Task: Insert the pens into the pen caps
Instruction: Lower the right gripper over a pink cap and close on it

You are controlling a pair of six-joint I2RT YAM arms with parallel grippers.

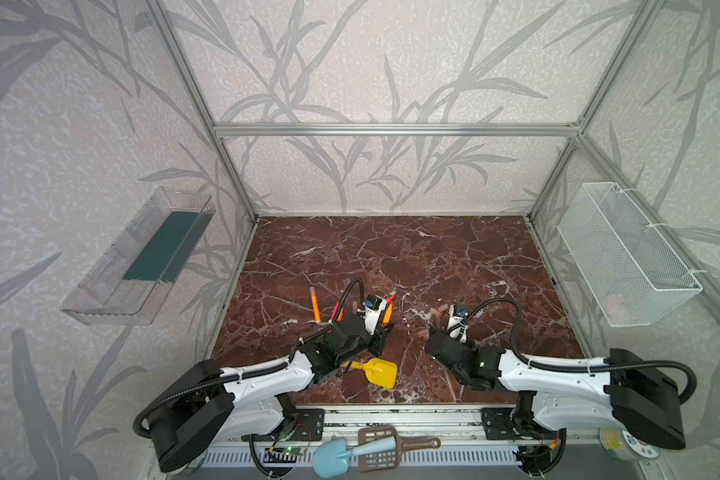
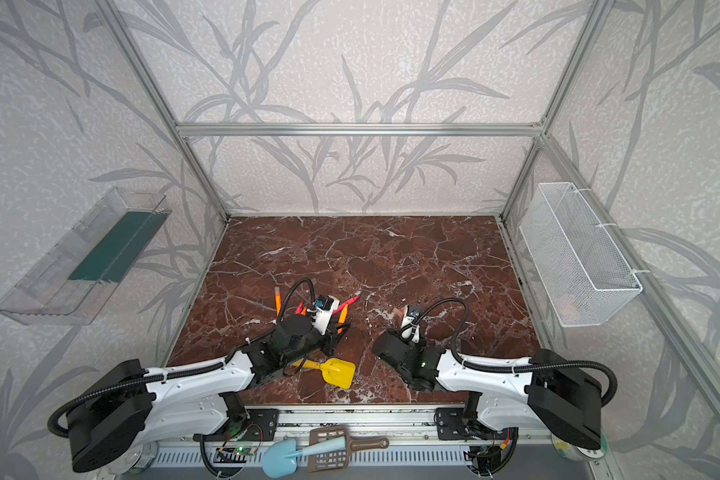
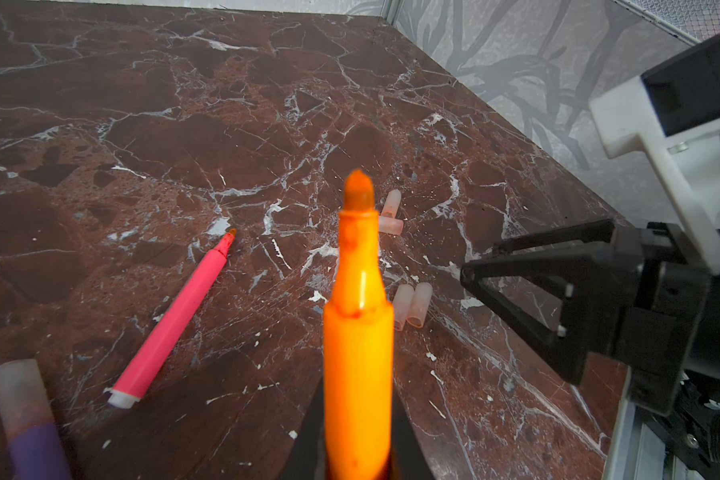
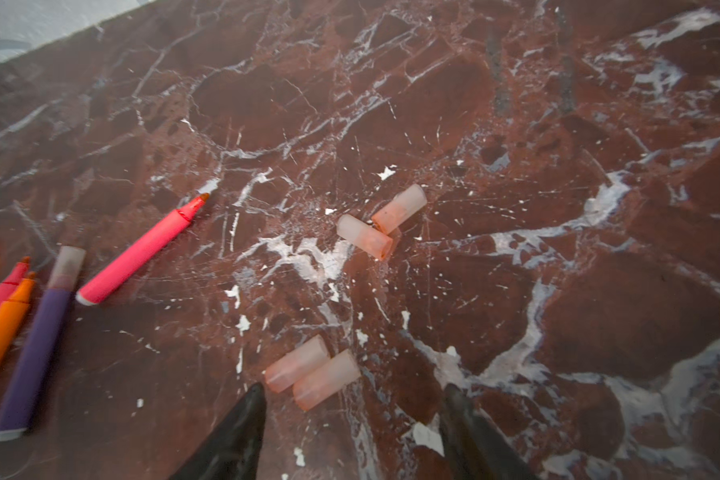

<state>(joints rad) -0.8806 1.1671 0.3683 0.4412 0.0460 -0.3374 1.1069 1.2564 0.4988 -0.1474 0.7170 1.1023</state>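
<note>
Orange pen [image 3: 358, 353] fills left pincer [image 3: 357, 432]; right pincer [image 4: 354, 388] gapes, seemingly over caps [image 4: 312, 376].

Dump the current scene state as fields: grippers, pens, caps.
left gripper: shut on orange pen, tip bare
right gripper: open, empty, aimed at near cap pair
far cap pair: loose on table, ends touching
loose caps seen: four
purple pen: capped, lying flat
pink pen: uncapped, lying flat, apart from the other pens
yellow shovel: on table by left arm
</note>
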